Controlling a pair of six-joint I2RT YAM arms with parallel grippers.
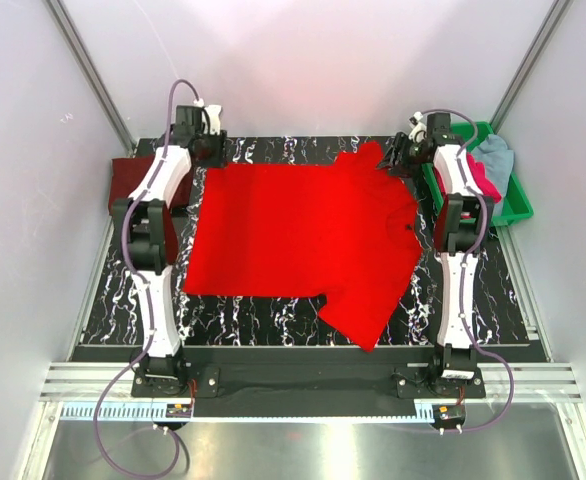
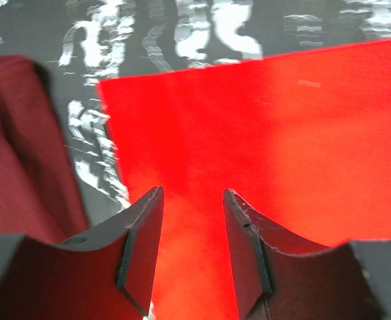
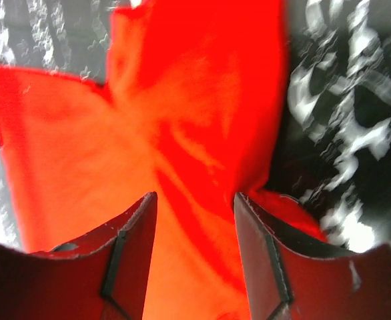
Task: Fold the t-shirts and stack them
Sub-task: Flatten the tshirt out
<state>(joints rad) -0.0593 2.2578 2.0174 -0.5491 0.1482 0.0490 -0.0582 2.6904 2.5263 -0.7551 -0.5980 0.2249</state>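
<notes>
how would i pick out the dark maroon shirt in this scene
Start at the black marbled table, where a bright red t-shirt lies spread in the middle. At the table's far left edge, beside the left arm, lies the dark maroon t-shirt. It is far darker than the red one and lies opposite the green tray.

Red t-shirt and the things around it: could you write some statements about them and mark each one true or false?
1. The red t-shirt lies spread out on the table. True.
2. The green tray is empty. False: a pink shirt and a grey-blue shirt lie in it.
3. A maroon shirt lies at the table's left edge. True.
4. Both grippers are shut. False: the left gripper and the right gripper have their jaws apart, above red cloth.
</notes>
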